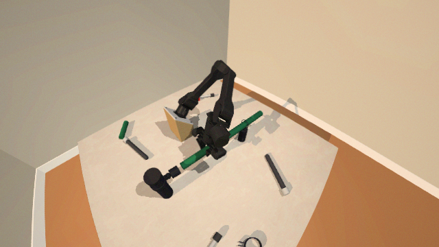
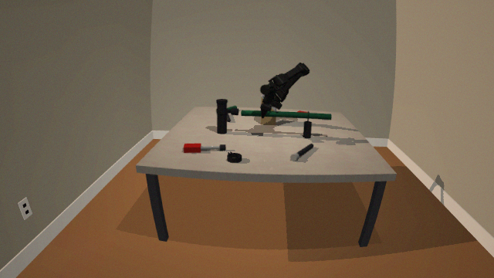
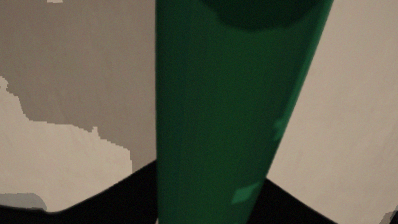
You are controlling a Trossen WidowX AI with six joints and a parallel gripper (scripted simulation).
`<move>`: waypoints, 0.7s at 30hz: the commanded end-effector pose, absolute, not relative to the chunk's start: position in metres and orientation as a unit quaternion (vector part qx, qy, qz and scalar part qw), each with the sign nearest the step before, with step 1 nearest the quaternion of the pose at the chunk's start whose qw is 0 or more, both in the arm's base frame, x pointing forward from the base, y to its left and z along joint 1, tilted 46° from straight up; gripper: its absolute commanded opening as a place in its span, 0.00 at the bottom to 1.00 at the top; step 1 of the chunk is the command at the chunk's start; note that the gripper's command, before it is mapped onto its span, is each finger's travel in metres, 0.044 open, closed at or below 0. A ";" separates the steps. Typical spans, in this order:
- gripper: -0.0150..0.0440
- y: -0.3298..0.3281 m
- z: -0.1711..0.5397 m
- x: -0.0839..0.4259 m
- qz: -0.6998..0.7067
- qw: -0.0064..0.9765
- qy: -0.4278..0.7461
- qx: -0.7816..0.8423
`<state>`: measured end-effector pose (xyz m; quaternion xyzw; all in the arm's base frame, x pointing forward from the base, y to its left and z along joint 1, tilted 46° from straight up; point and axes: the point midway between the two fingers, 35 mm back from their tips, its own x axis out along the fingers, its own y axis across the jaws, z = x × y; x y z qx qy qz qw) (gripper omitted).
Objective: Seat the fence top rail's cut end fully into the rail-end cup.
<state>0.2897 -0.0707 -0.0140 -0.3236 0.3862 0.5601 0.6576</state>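
The long green rail (image 1: 193,159) (image 2: 287,114) (image 3: 215,100) is nearly level. My gripper (image 1: 210,148) (image 2: 263,113) is shut on it between its two ends. The rail runs through the loop cap (image 2: 308,114) on the small black post (image 1: 242,135) (image 2: 307,130). The big black post (image 1: 162,189) (image 2: 221,124) stands upright. Its rail-end cup (image 1: 174,171) (image 2: 234,111) hangs high on the post, near the post cap (image 1: 152,175) (image 2: 221,101), and faces the rail. A small gap shows between cup and cut end. The wrist view hides the cup.
A tan block (image 1: 180,130) stands behind the rail. A short green piece (image 1: 123,130) and a dark rod (image 1: 136,148) lie at the left. Another dark rod (image 1: 275,173) (image 2: 303,151), a red-handled tool (image 2: 192,147) and a black ring (image 2: 234,157) lie elsewhere on the table.
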 end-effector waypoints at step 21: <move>0.25 -0.082 -0.010 0.296 0.556 0.659 0.385 -0.329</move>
